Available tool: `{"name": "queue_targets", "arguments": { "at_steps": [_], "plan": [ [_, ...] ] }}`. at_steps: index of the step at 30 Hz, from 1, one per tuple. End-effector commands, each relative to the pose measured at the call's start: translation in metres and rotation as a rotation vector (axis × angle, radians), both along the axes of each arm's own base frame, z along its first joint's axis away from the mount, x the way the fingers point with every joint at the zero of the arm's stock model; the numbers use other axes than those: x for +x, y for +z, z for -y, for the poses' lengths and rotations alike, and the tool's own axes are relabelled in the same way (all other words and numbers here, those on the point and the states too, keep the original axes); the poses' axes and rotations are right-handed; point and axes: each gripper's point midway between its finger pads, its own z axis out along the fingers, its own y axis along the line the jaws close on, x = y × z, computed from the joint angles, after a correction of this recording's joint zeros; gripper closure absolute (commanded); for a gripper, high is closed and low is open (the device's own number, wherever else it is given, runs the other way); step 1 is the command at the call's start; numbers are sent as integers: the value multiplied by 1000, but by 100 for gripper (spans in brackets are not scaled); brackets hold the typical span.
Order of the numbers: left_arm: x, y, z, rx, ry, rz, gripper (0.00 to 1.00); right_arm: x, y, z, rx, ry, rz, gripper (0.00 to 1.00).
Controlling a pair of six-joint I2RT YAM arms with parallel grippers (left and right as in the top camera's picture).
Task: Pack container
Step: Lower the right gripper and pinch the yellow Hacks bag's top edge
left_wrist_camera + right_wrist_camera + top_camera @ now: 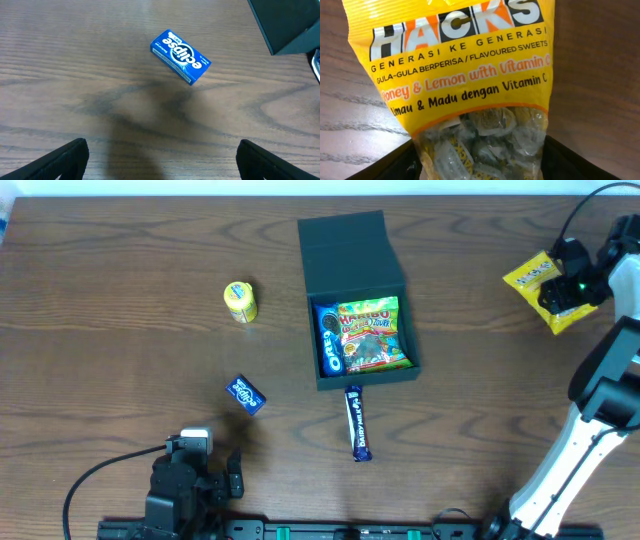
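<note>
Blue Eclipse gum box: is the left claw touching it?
Apart. Left wrist view shows bare table between the blue cardboard Eclipse gum box and the open left claw.

A small blue cardboard box (180, 55) read "eclipse". A yellow plastic sweets bag (455, 65) read "HACKS", "GENERASI KE GENERASI" and "Honey & Lemon with Vitamin C". Inside the dark teal-green cardboard container (345, 255), a colourful gummy bag (372, 332) read "HARIBO" and a blue biscuit pack (330, 340) read "OREO".

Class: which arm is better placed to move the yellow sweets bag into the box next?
Right: the right gripper straddles the sweets bag. The left gripper hangs open by the blue gum pack, across the table.
</note>
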Motion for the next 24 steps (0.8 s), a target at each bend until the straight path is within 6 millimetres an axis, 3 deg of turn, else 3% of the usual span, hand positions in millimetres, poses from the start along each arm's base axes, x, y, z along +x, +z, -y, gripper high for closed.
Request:
{"name": "queue_targets", "arguments": {
  "at_steps": [1,4,10,19,24],
  "plan": [
    [-11,-15,-8,26,32,-66,5,-3,-6,6,8,-13,-13,29],
    [-11,-15,-8,26,32,-66,5,-3,-6,6,9,-13,-16,32],
    [-11,-15,-8,26,33,-66,5,-7,-7,4,17,-13,-33,51],
    [-11,-15,-8,26,32,-66,5,-9,-8,3,29,-40,-40,56],
    [-11,-15,-8,26,32,-66,5,-8,-7,-1,58,-54,-34,76]
  ]
}}
